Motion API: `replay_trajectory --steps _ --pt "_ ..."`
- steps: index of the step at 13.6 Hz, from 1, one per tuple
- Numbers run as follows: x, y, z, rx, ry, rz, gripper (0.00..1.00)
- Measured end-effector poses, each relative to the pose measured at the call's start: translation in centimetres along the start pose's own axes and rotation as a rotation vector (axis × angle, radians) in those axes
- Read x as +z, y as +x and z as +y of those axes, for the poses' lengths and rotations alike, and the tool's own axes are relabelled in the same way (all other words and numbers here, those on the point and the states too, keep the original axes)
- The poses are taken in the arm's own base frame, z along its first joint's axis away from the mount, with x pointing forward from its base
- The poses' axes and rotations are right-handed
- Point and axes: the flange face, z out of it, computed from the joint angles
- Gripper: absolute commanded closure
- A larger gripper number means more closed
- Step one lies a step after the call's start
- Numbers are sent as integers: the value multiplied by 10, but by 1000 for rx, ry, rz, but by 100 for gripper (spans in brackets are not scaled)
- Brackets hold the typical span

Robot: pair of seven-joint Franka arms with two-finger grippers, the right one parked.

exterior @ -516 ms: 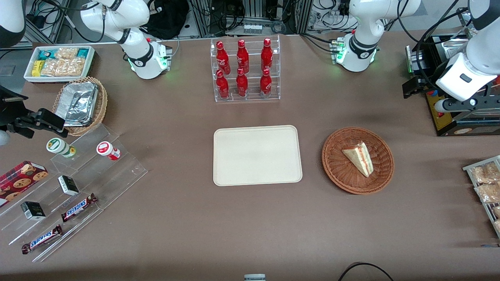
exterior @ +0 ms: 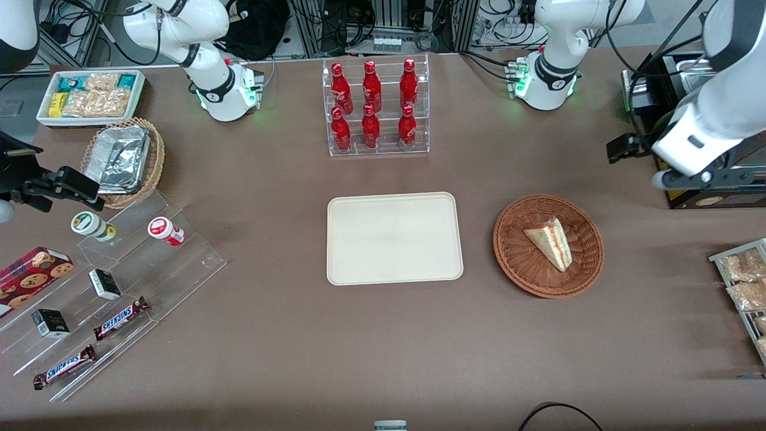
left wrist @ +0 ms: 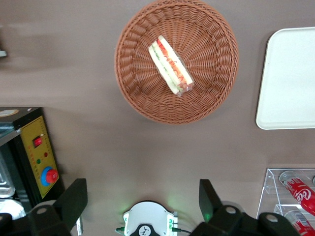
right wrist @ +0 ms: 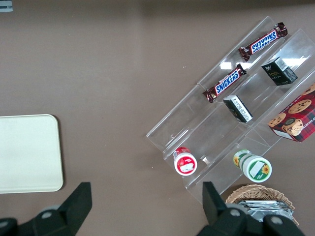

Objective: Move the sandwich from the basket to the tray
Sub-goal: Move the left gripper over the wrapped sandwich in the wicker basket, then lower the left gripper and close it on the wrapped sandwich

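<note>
A: Front view: triangular white-bread sandwich lies in round reddish-brown wicker basket, beside bare cream rectangular tray.
B: Left wrist view: gripper spread, empty, high above table. Risk: crushing soft bread.

Brown table with tray, basket, bottle rack.

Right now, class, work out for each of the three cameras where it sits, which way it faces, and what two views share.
Front view: high over the table, facing both arm bases; gripper hangs up near the basket.
Left wrist view: looks straight down past open fingers onto the sandwich and tray.
Right wrist view: on the parked arm, looks down on the snack shelf; shares the tray with the others.
</note>
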Motion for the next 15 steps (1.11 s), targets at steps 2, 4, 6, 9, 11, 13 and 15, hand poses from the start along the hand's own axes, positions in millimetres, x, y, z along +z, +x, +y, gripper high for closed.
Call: replay_trajectory --steps 2,4,6,9,11,13,15 --pt "30 24 7 11 0 -35 0" --pt "64 43 11 16 -3 -35 0" --pt "97 51 15 22 -4 -24 0" --pt "133 55 26 39 -4 8 0" --pt "156 57 28 42 -8 38 0" --pt "179 57 29 23 -12 62 0" --pt "198 55 30 -14 -16 79 0"
